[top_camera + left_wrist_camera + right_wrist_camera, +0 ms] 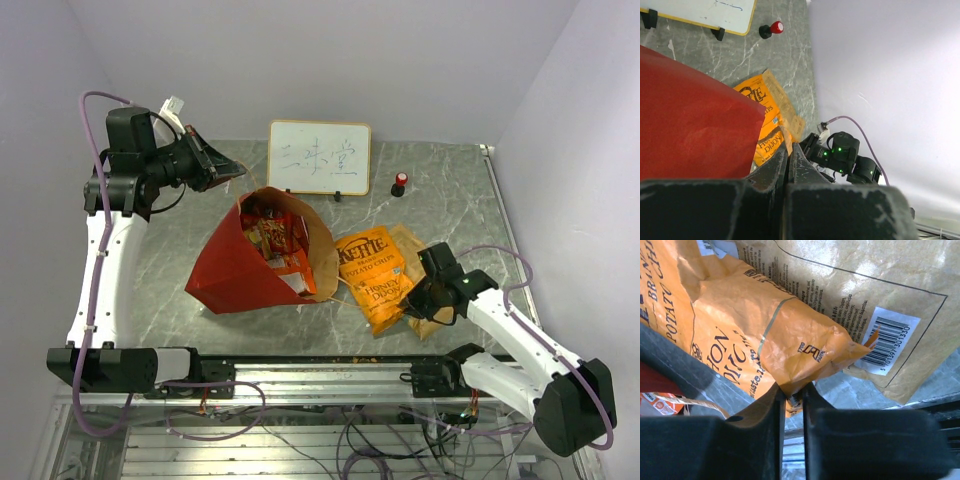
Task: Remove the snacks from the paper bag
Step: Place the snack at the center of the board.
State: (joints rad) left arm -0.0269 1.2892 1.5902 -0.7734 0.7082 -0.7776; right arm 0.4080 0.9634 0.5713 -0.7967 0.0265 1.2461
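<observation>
The red paper bag [225,270] lies on its side, its brown mouth turned up and right, with several snacks [275,240] inside, a red packet on top. My left gripper [238,170] hangs raised at the bag's upper left, shut, and seems to pinch a thin string handle. The bag's red side shows at the left of the left wrist view [690,115]. An orange Kettle chip bag [372,275] lies on the table right of the bag, over a tan packet [412,245]. My right gripper [794,395] is shut on the orange bag's [740,325] lower corner.
A small whiteboard [320,157] stands at the back. A red-capped black bottle [399,184] stands right of it. A metal rail runs along the near table edge. The table's right edge is close to the right arm [520,340].
</observation>
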